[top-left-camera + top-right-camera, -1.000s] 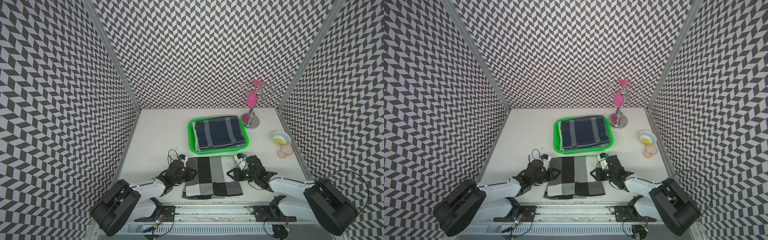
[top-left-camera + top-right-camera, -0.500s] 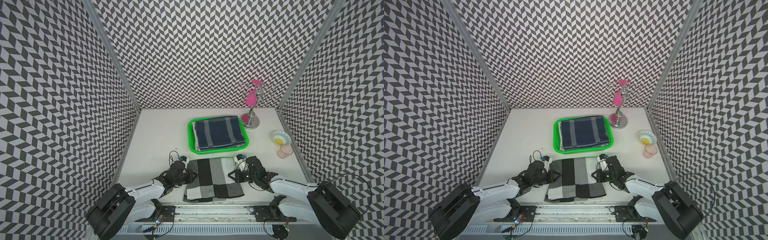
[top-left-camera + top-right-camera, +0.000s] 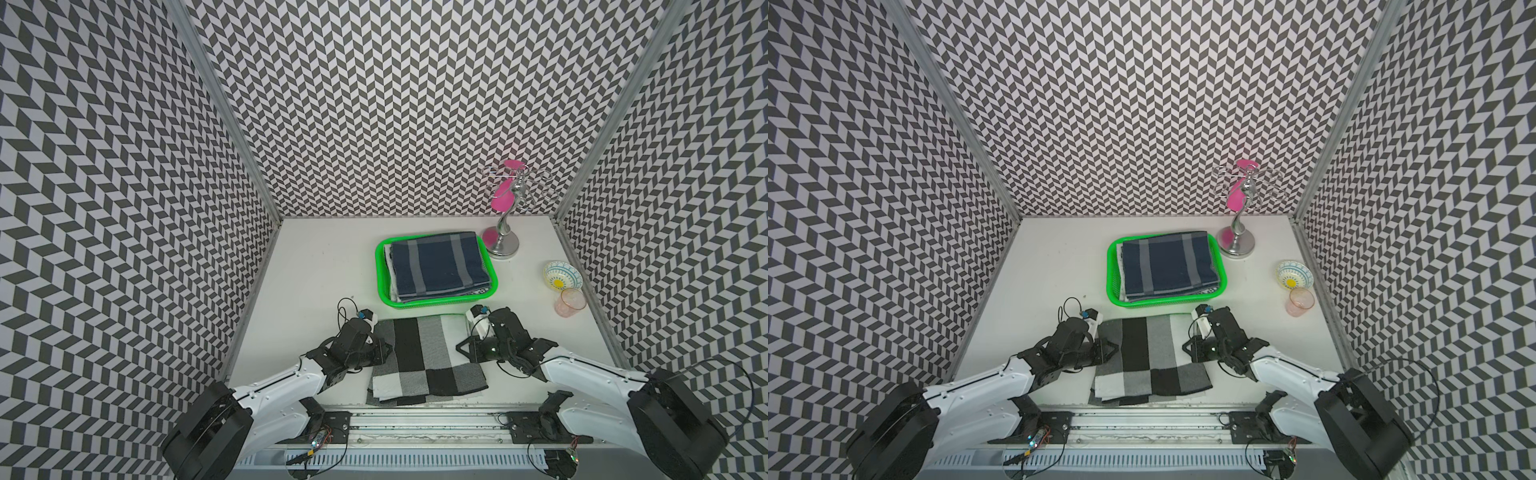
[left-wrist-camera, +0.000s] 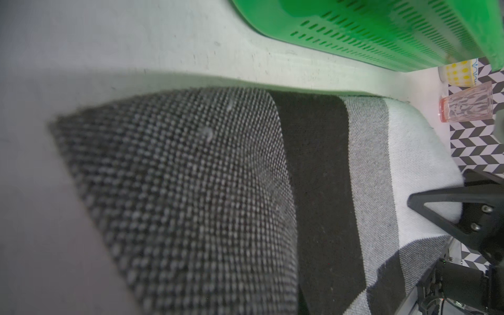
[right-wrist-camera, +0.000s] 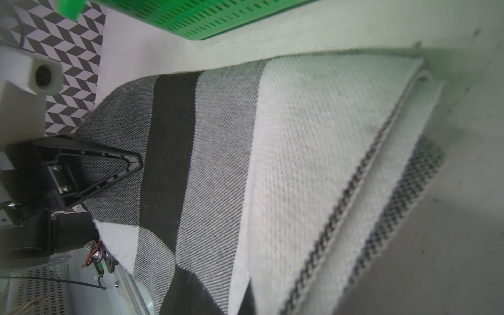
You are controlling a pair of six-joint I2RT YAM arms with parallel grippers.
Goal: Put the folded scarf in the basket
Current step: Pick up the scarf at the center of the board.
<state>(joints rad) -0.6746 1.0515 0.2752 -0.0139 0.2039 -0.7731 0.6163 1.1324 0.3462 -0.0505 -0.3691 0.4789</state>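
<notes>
The folded scarf (image 3: 424,361) (image 3: 1150,361), checked black, grey and white, lies on the white table near the front edge, just in front of the green basket (image 3: 380,270) (image 3: 1112,270). My left gripper (image 3: 384,349) (image 3: 1111,349) is shut on the scarf's left edge, and my right gripper (image 3: 461,358) (image 3: 1187,347) is shut on its right edge. In both wrist views the scarf (image 4: 191,191) (image 5: 272,163) fills the frame and hides my own jaws, with the basket's (image 4: 381,32) (image 5: 196,19) slotted wall beyond it. Folded cloths fill the basket, with a navy striped cloth (image 3: 436,266) on top.
A metal stand (image 3: 503,245) with pink pieces stands at the back right beside the basket. A patterned bowl (image 3: 563,275) and a pink cup (image 3: 571,303) sit along the right wall. Chevron walls enclose three sides. A metal rail (image 3: 415,415) runs along the front.
Both grippers have closed on the scarf's side edges. The scarf has shifted slightly toward the front, and the left arm's elbow has moved a little further out.
</notes>
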